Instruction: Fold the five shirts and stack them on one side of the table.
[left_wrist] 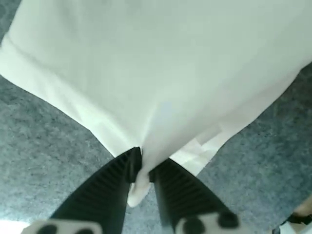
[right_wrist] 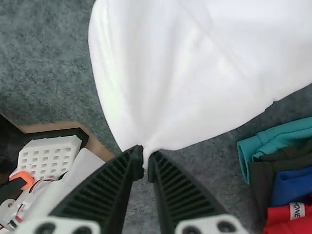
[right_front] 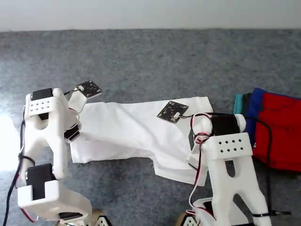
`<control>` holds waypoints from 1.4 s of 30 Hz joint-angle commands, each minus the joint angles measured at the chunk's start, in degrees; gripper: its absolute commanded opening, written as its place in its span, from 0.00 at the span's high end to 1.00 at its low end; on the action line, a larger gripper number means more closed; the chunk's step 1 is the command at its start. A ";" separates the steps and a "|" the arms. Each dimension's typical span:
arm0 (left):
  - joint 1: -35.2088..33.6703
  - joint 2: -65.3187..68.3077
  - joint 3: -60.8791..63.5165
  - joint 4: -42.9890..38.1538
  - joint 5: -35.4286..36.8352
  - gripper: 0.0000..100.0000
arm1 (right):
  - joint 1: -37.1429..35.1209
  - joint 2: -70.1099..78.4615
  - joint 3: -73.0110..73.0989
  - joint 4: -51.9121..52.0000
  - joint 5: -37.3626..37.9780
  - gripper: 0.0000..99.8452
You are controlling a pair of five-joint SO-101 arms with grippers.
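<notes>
Closest to either wrist camera are the black ribbed fingers (left_wrist: 109, 187) of that arm's own gripper, and both pairs are pinched tight on cloth. The left gripper (left_wrist: 145, 165) is closed on a bunched edge of the white shirt (left_wrist: 161, 63), a small tuft poking out past the fingertips. The right gripper (right_wrist: 145, 160) is closed on a gathered point at the shirt's other end, the cloth fanning out from the pinch. From the high view the shirt lies across the middle of the grey bench (right_front: 141, 61), partly doubled over on itself, the left arm (right_front: 47, 127) at one end and the right arm (right_front: 230, 155) at the end toward the stack. Holding both ends at once looks meant to keep the fabric taut, so an edge can be carried over evenly rather than dragged into wrinkles by one arm alone.

Just beyond the right arm, at the bench's right side, sits the stack of folded shirts (right_front: 275, 129): teal, a dark one, blue and red. That reads as the chosen stacking side, near the work but apart from it, leaving the white shirt room to be folded flat. With four colours piled there, I judge the white shirt to be the fifth and last, mid-fold. The likely risk is a thin pinch slipping out of either gripper.
</notes>
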 commanded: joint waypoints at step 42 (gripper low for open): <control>2.55 -21.27 -0.13 -4.04 28.66 0.95 | 2.77 17.45 -12.48 -32.22 -13.01 0.99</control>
